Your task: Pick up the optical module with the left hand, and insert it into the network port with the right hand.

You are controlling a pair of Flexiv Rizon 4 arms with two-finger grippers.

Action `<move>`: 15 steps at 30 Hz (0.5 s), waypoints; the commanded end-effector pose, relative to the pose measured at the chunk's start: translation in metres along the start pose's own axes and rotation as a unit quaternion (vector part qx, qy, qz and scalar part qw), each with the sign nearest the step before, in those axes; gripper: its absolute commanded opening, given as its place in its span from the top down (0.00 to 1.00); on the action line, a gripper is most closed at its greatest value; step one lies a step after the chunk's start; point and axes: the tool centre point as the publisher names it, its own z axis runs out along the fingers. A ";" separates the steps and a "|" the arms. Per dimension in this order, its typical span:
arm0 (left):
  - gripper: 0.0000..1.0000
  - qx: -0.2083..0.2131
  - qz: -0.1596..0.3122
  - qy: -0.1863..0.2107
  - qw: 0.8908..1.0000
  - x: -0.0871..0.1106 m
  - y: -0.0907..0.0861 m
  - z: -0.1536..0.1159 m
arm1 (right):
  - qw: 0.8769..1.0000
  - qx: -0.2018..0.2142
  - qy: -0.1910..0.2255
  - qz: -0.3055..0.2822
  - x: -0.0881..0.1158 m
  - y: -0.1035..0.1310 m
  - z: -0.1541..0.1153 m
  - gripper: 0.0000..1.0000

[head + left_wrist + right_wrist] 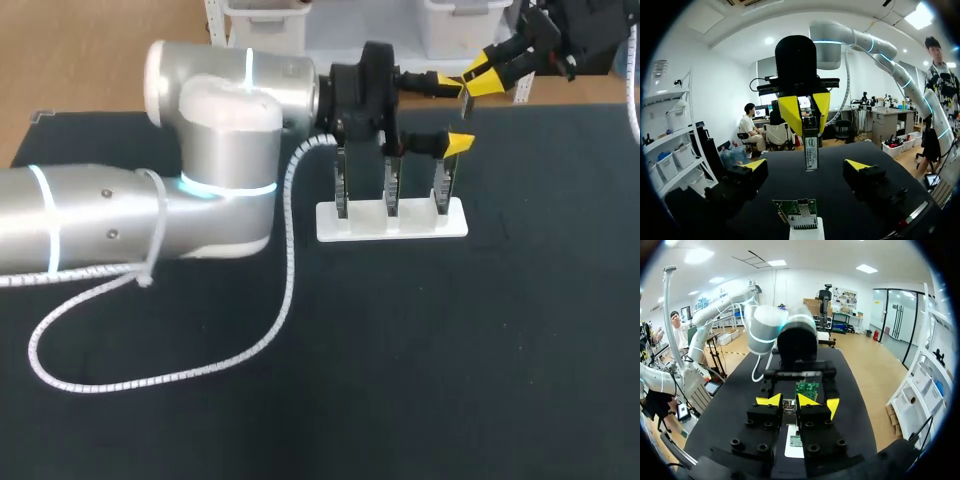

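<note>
The optical module (811, 148), a slim silver bar, hangs tip-down from my right gripper (805, 111), whose yellow tips pinch its upper end. My left gripper (806, 167) stands wide open, its fingertips (754, 165) apart on either side of the module's lower end and touching nothing. In the right wrist view my right gripper (788, 401) is shut on the module (788, 404). From above, the left gripper (453, 112) and right gripper (482, 78) meet over the white stand's (392, 222) right end. A green board (797, 213) with a metal port cage stands below the module.
The white stand carries three upright boards (341, 186) in a row. My bulky left arm (215, 170) and its white coiled cable (290, 290) cover the table's left half. Black tabletop (450, 360) lies in front of the stand.
</note>
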 end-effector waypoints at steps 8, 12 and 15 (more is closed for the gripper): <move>0.00 0.006 -0.023 0.081 0.996 -0.005 -0.010 -0.035 | 1.000 -0.001 -0.001 0.000 0.000 -0.001 0.000 1.00; 0.00 0.000 -0.028 0.091 0.995 0.001 -0.016 -0.043 | 1.000 -0.001 -0.001 0.000 0.000 -0.001 0.000 1.00; 0.00 -0.006 -0.029 0.095 0.995 0.002 -0.018 -0.049 | 1.000 -0.001 -0.001 0.000 0.000 -0.001 0.000 1.00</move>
